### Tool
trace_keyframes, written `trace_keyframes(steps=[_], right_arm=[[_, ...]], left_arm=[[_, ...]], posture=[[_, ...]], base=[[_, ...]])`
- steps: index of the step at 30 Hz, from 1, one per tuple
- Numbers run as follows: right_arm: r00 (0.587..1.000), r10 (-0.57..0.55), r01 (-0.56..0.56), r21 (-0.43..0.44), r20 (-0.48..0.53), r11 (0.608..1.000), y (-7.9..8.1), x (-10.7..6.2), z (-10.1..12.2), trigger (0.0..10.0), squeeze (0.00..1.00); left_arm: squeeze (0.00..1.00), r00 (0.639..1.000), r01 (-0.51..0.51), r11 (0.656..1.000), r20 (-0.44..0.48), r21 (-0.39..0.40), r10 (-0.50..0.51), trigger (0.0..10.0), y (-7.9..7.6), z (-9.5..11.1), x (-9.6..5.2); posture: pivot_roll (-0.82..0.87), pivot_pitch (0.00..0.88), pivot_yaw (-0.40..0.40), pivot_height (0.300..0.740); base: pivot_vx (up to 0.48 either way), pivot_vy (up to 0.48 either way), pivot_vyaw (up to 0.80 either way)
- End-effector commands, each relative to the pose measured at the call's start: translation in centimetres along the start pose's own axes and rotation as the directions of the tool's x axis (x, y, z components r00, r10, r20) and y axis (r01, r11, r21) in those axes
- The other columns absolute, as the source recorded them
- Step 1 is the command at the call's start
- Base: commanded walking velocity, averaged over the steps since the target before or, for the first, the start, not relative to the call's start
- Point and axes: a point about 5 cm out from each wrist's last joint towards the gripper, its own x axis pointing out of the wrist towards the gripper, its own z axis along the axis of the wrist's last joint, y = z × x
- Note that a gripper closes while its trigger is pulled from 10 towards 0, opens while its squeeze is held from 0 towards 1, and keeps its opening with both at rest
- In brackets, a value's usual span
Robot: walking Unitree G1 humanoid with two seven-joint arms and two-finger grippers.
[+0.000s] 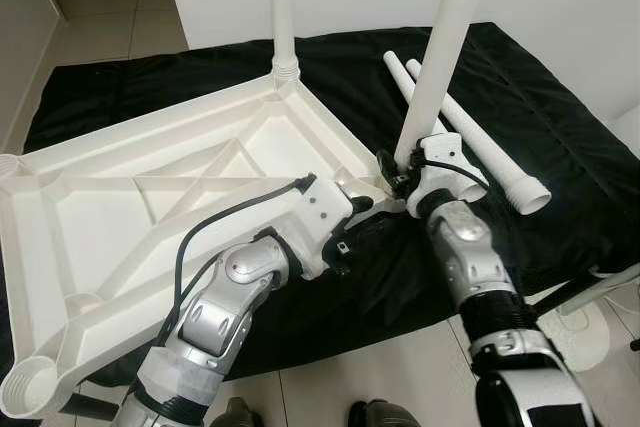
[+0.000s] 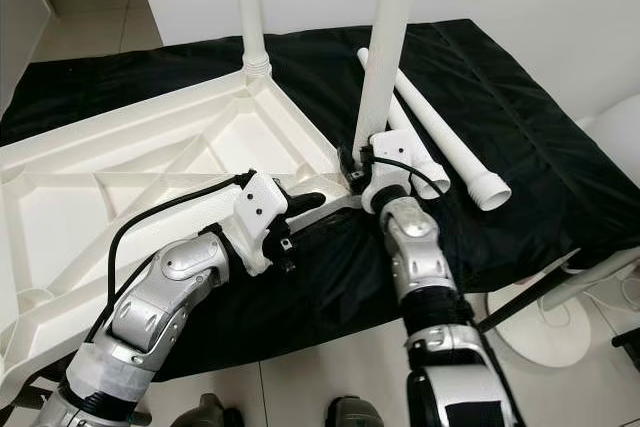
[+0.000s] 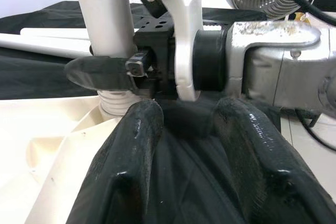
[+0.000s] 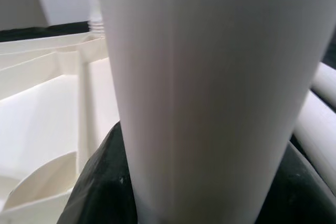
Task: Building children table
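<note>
R gripper [image 1: 400, 169] squeezes leg [image 1: 437, 57] at corner hole; keep it straight, twist down. L gripper [image 1: 362, 205] open, steadying table top [image 1: 90, 207].

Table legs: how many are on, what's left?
Done: one leg stands in the far corner of the upturned tabletop. In hand: the right gripper grips a second leg upright at the near corner; the left gripper is beside it. Left: two loose legs on the black cloth.

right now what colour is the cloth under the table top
Black cloth, plain with no pattern; it shows best in the left eye view.
</note>
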Motion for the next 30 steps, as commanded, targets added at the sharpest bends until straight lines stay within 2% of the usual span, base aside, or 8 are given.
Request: trace_keyframes(steps=[1,3,7,17,18,25,26,30], right_arm=[[0.998,-0.035,0.036,0.014,-0.056,0.999,0.1,-0.4,-1.1,10.0,0.00],[0.974,-0.216,0.220,0.071,-0.062,0.973,0.5,-0.9,-1.3,10.0,0.00],[0.948,-0.312,0.316,0.111,-0.054,0.942,1.4,-1.5,-1.0,10.0,0.00],[0.962,-0.271,0.273,0.112,-0.032,0.955,2.0,-1.5,-0.4,10.0,0.06],[0.963,-0.267,0.268,0.114,-0.023,0.957,1.9,-1.5,-0.2,10.0,1.00],[0.967,-0.253,0.251,0.114,0.004,0.961,1.6,-1.5,0.2,10.0,1.00],[0.982,-0.187,0.184,0.114,0.016,0.976,1.5,-1.5,0.4,10.0,0.00],[0.999,-0.021,0.017,0.089,0.036,0.996,0.6,-1.8,0.6,10.0,0.00]], left_arm=[[0.00,1.000,0.025,1.000,0.001,0.008,-0.025,10.0,-0.3,0.3,0.0],[0.00,1.000,0.023,1.000,0.001,0.007,-0.023,10.0,-0.3,0.3,0.0],[0.00,1.000,0.020,1.000,0.002,0.005,-0.020,10.0,-0.2,0.3,-0.1],[0.00,1.000,0.024,1.000,0.002,0.006,-0.024,10.0,-0.2,0.4,0.0],[0.00,1.000,0.020,1.000,0.002,0.007,-0.020,10.0,-0.1,0.4,0.0],[0.00,1.000,0.019,1.000,0.000,0.006,-0.019,10.0,-0.1,0.4,-0.1],[0.00,1.000,0.017,1.000,-0.001,0.007,-0.017,10.0,-0.1,0.4,-0.1],[0.00,1.000,0.009,1.000,-0.002,0.007,-0.009,10.0,0.1,0.4,-0.1]], posture=[[-0.08,0.067,0.032,0.740],[-0.08,0.070,0.027,0.740],[-0.08,0.072,0.029,0.740],[-0.08,0.078,0.033,0.740],[-0.08,0.078,0.033,0.740],[-0.08,0.085,0.037,0.740],[-0.08,0.089,0.039,0.740],[-0.08,0.090,0.038,0.740]], base=[[0.000,0.000,0.00],[0.000,0.000,0.00],[0.000,0.000,0.00],[0.000,0.000,0.00],[0.000,0.000,0.00],[0.000,0.000,0.00],[0.000,0.000,0.00],[0.000,0.000,0.00]])
